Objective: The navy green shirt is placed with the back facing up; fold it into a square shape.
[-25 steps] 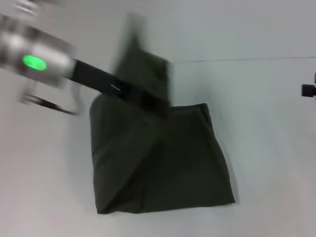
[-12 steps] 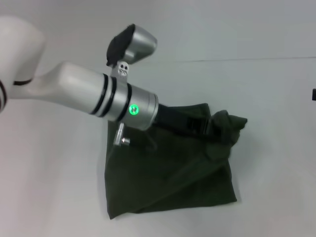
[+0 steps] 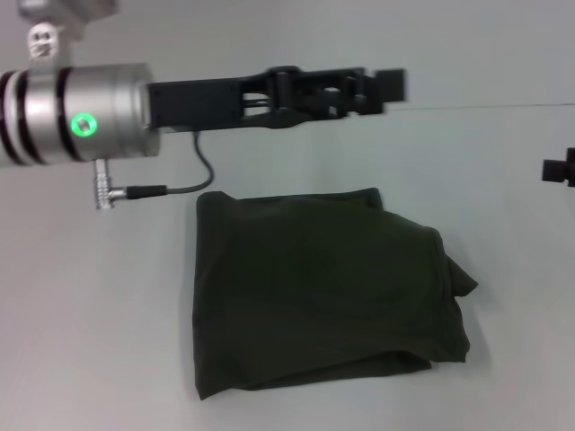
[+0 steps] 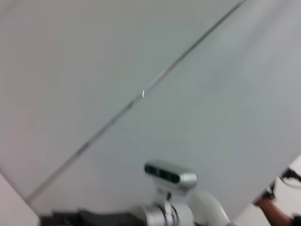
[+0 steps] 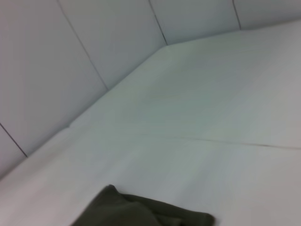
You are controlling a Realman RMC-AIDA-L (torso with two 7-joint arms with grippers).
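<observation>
Shirt status: the navy green shirt (image 3: 319,292) lies flat on the white table (image 3: 90,341), at roughly 6 o'clock of centre in the head view, nearest my body. It is folded into a compact block, close to square; near edge and left edge run fairly straight. At the 3 o'clock side a loose flap pokes out past the main outline and a layer underneath shows along the near right corner, so the stack is not flush there. No lettering visible on the upper face. Beyond the shirt, at 12 o'clock from it, my left gripper (image 3: 382,87) hangs raised over the table, clear of the cloth, holding nothing; whether its fingers are spread or pressed together I cannot tell. My right gripper (image 3: 559,169) sits at the 3 o'clock edge of view, well apart from the shirt; finger state not visible. Right wrist view catches only a corner of the shirt. Judgement: folding essentially done; what remains, if anything, is tucking that right-side flap to square the outline.
</observation>
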